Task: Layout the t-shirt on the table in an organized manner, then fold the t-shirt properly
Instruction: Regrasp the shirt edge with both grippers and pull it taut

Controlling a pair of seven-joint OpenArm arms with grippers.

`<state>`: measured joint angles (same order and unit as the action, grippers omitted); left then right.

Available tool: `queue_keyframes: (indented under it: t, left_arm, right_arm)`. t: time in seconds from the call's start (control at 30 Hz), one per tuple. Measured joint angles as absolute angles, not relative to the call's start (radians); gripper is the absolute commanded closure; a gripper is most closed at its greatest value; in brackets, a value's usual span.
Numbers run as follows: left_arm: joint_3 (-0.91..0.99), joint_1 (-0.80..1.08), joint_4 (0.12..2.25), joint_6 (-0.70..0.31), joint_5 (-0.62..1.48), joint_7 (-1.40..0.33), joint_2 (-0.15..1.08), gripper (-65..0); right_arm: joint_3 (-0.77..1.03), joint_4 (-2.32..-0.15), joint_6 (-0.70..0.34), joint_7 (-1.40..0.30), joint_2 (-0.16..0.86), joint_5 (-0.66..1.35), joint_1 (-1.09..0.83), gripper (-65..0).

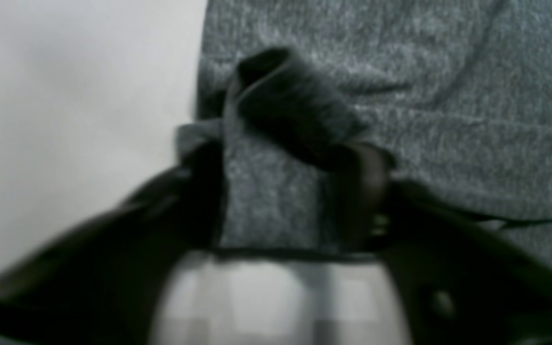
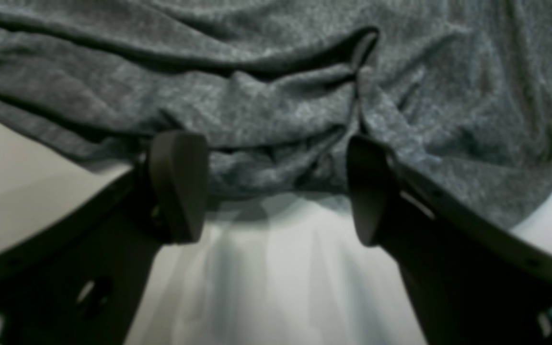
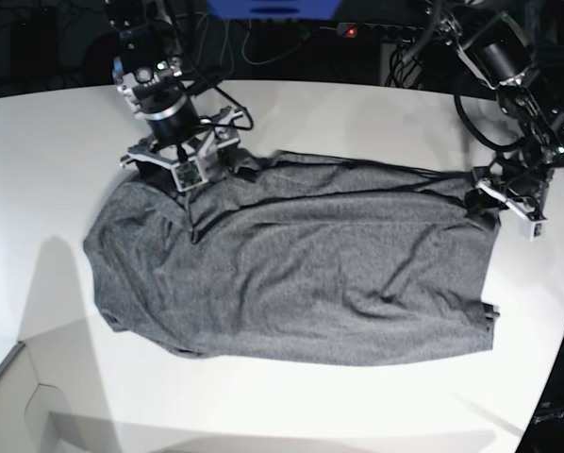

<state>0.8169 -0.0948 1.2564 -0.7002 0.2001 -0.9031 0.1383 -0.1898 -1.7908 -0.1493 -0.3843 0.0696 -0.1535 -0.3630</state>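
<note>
Blur hides left gripper (image 1: 281, 191) (t-shirt (image 3: 301, 274) between).

We see the t-shirt (image 3: 301, 269) spread across the middle of the white table (image 3: 376, 113), lying mostly flat with long wrinkles running along its length. Its near edge is fairly straight; its end at the picture's left is rounded and a little bunched, and a small corner curls at its lower right. The right gripper (image 3: 184, 162) is raised at the shirt's far left corner, right over the cloth's edge. The left gripper (image 3: 505, 196) is down at the shirt's far right corner, at the edge of the fabric. We cannot tell from here how either pair of jaws stands. Dark cables (image 3: 263, 38) lie beyond the table's far edge.
</note>
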Motion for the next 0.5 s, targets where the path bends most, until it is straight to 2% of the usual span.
queue_keyframes:
  t: [0.1, 0.13, 0.23, 0.3, 0.43, 0.5]
  left_arm:
    - [0.816, -0.094, 1.255, -0.7, 0.204, -0.908, 0.134, -2.5]
    - [0.815, -0.094, 1.254, -0.7, 0.207, -0.908, 0.133, 0.0]
    - [0.815, -0.095, 1.254, -0.7, 0.208, -0.911, 0.133, -2.0]
    - [0.816, -0.095, 1.253, -0.7, 0.207, -0.911, 0.133, 0.0]
    - [0.816, -0.094, 1.256, -0.701, 0.212, -0.913, 0.136, -0.2]
    - [0.816, -0.094, 1.256, -0.701, 0.21, -0.915, 0.136, -0.2]
  right_arm:
    - [-0.196, -1.764, -0.15, -0.385, 0.046, -0.156, -0.354, -45.5]
    - [-0.197, -1.754, -0.15, -0.379, 0.044, -0.153, -0.352, -45.5]
    - [-0.191, -1.724, -0.149, -0.382, 0.033, -0.154, -0.35, -45.4]
    - [-0.191, -1.692, -0.149, -0.384, 0.015, -0.156, -0.336, -45.4]
    - [-0.188, -1.649, -0.149, -0.379, 0.011, -0.153, -0.314, -45.2]
    - [-0.187, -1.649, -0.149, -0.381, 0.011, -0.153, -0.316, -43.1]
